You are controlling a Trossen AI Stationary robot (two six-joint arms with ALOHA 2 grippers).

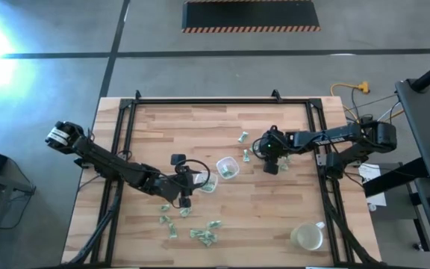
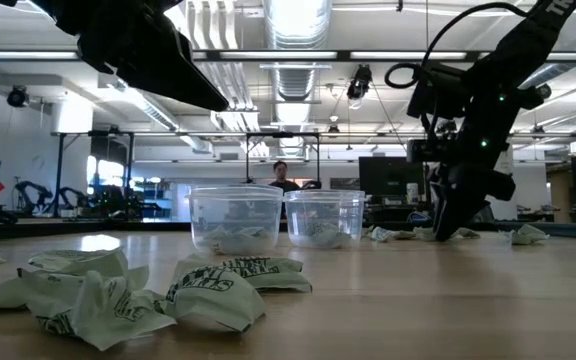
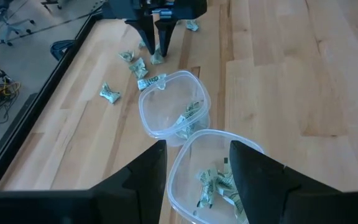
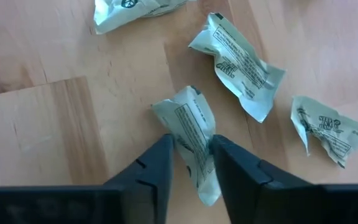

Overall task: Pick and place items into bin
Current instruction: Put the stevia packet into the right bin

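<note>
Small pale green-and-white crumpled wrappers lie scattered on the wooden table, a group [image 1: 192, 232] near the near edge and a few [image 1: 243, 137] by the right arm. Two small clear tubs [image 1: 228, 168] [image 1: 209, 183] stand mid-table, each with wrappers inside [image 3: 216, 182]. My right gripper [image 4: 193, 163] points down at the table right of the tubs, closing on one wrapper [image 4: 194, 130]. My left gripper [image 3: 197, 167] hovers open and empty above the nearer tub [image 3: 185, 186]. My right gripper is closing on one wrapper between its two fingers [image 4: 160, 165], on the wrapper's middle part [image 4: 197, 146]. It comes from above, pointing down [image 2: 448, 225]. The wrapper lies on the table, one end [image 4: 173, 107] sticking out beyond the fingertips.
A yellowish-white mug [image 1: 308, 237] stands near the table's near right corner. Loose wrappers [image 4: 241, 65] [image 4: 328, 127] lie close around the right gripper. A black frame rail [image 1: 129, 112] runs along the table's edges. A person [image 2: 282, 175] shows far behind the table.
</note>
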